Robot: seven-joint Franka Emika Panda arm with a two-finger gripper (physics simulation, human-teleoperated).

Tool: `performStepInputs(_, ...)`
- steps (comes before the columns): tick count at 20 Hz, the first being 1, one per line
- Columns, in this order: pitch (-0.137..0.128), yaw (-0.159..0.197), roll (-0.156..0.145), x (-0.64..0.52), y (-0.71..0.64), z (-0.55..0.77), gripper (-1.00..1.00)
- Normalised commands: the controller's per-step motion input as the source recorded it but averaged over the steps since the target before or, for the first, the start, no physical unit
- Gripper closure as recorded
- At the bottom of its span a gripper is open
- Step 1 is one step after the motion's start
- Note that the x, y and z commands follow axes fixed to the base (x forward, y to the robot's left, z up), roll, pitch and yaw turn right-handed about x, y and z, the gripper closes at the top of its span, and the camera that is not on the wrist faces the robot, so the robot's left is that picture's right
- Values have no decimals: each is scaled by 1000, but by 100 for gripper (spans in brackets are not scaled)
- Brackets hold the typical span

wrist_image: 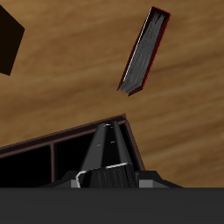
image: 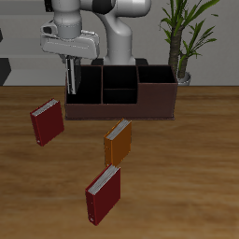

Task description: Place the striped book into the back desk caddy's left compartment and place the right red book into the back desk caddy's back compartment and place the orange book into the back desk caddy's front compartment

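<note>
Wooden table point(image: 187, 177); unlabeled red books, orange book point(image: 118, 142), maroon caddy point(image: 121, 93).

A wooden desk point(image: 187, 177) fills most of the exterior view, its top a warm mid-brown with darker grain streaks running across it. The surface is evenly lit, with soft, short shadows. Behind the desk's back edge the room is pale and plain, a light grey-white wall point(image: 224, 37) with no visible windows. Near the desk's back corner stands a potted plant point(image: 185, 33) with long green leaves fanning upward. At the opposite back corner, a dark object point(image: 4, 70) is cut off by the picture edge.
</note>
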Motion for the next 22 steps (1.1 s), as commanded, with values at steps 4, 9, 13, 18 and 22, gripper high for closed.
performStepInputs(4,52,-53,18,-53,11,-101,100)
performStepInputs(9,56,-58,20,24,31,-78,100)
performStepInputs(13,59,-64,4,48,16,-143,100)
performStepInputs(18,33,-38,0,30,23,-101,100)
performStepInputs(22,40,-54,9,15,6,-70,100)
